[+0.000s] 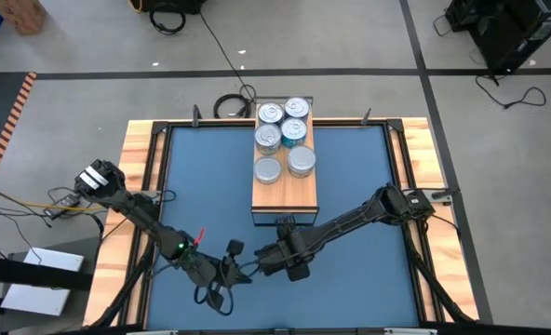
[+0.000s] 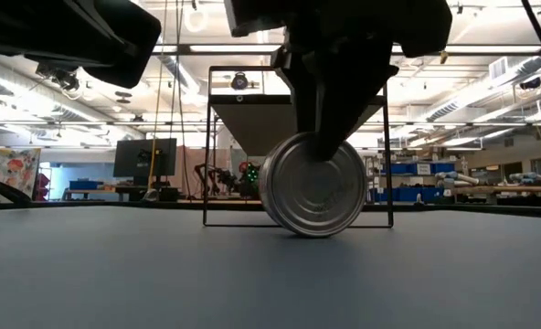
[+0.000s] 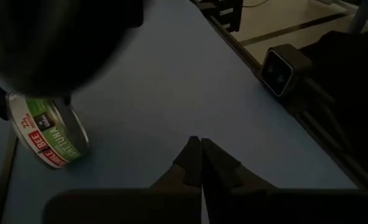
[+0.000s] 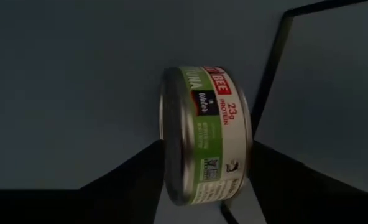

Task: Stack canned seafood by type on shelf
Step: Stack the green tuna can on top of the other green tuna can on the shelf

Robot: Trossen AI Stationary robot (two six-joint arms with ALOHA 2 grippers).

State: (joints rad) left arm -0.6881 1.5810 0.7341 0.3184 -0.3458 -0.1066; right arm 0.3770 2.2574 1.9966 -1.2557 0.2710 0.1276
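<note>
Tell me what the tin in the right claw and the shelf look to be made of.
The tin, held on edge by the right claw: metal, judging by its shiny silver face in the low view, wrapped in a printed green-and-white label, likely paper. The shelf: light-brown wood-grain top with dark edging; solid wood or laminate cannot be told.

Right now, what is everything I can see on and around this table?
Flat round silver-lidded tins: six lid-tops show, some teal-sided, clustered on the far end of the shelf.
Green-and-white labelled tin: one, on edge, held near the mat's front.
Light-brown wood-grain shelf block: one, far middle of the table.
Blue table mat: one, inside a pale wooden frame.
Black cables: on the grey floor beyond.
Left gripper: shut, empty, near the front.
Right gripper: shut on the labelled tin.
</note>
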